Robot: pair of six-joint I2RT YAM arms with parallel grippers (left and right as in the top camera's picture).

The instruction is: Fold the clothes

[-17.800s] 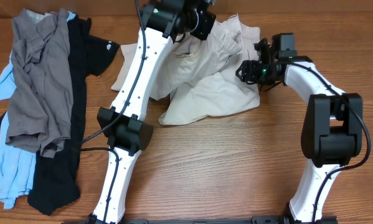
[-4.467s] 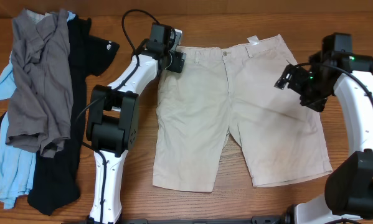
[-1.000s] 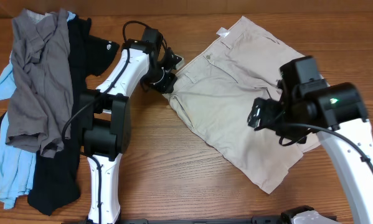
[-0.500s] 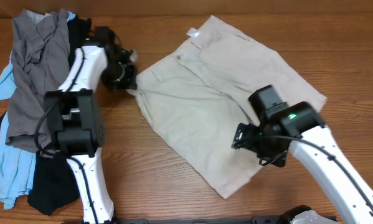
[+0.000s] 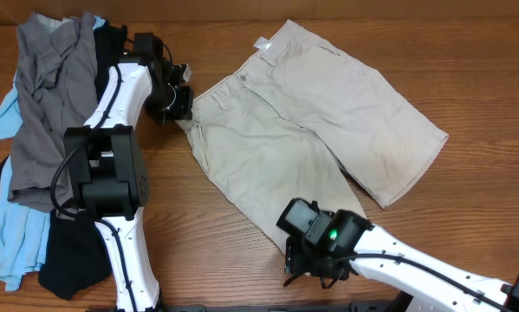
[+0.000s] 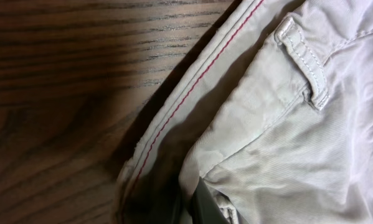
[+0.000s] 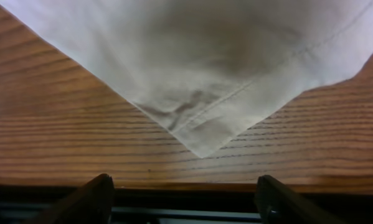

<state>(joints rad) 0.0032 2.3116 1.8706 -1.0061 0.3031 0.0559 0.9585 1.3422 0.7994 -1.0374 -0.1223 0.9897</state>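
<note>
The beige khaki shorts [image 5: 311, 130] lie flat and diagonal on the table, waistband at the upper left, both legs pointing to the lower right. My left gripper [image 5: 179, 111] is shut on the waistband corner. In the left wrist view the red-stitched waistband [image 6: 192, 87] and a belt loop [image 6: 304, 65] show, with cloth folded round one finger [image 6: 205, 206]. My right gripper [image 5: 313, 264] is open and empty by the near leg's hem. In the right wrist view the hem corner [image 7: 202, 146] lies just beyond the wide-apart fingers [image 7: 96, 198].
A pile of clothes lies at the left: a grey shirt [image 5: 55, 104], a black tee [image 5: 112, 95] with a small white logo [image 5: 149, 62], and a light-blue garment [image 5: 8, 234]. The table's front edge [image 7: 186, 186] is right under my right gripper.
My right gripper has moved down toward the front edge and now stands off the cloth at the hem corner. The shorts now lie spread with both legs showing. The left gripper has come lower and moved to the left.
</note>
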